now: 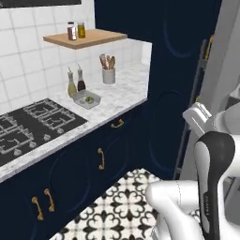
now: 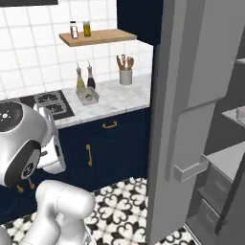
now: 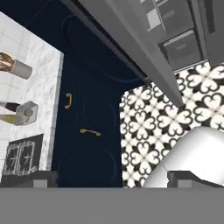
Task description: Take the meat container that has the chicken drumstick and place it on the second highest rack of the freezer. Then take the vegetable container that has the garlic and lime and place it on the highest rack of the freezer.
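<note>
The gripper [image 3: 112, 178] shows as two dark finger tips far apart at the bottom of the hand view, spread wide, holding nothing and touching nothing; it hangs above the patterned floor [image 3: 153, 127] in front of the navy cabinets [image 3: 87, 109].

At far left a black hob [image 1: 33, 124] is set into the marble worktop [image 1: 124, 91]. Just right of it a small grey vegetable container [image 1: 87, 99] rests on the worktop, with the lime [image 1: 89, 99] and a pale bit inside it that is probably the garlic, too small to be sure. Two bottles [image 1: 75, 83] stand just behind the container, and a utensil pot [image 1: 108, 75] stands further right. Above, a wooden shelf [image 1: 86, 37] carries two jars [image 1: 76, 30].

Right of the worktop, beyond a tall navy cabinet, the freezer [image 2: 229, 143] stands with its long grey door [image 2: 186, 105] swung open, between the worktop and the freezer's inside. Pale shelves and grey drawers [image 2: 215, 186] show within. On one shelf, at the right edge, lies a pale tray [image 2: 240, 115], cut off by the frame; I cannot tell its contents.
</note>
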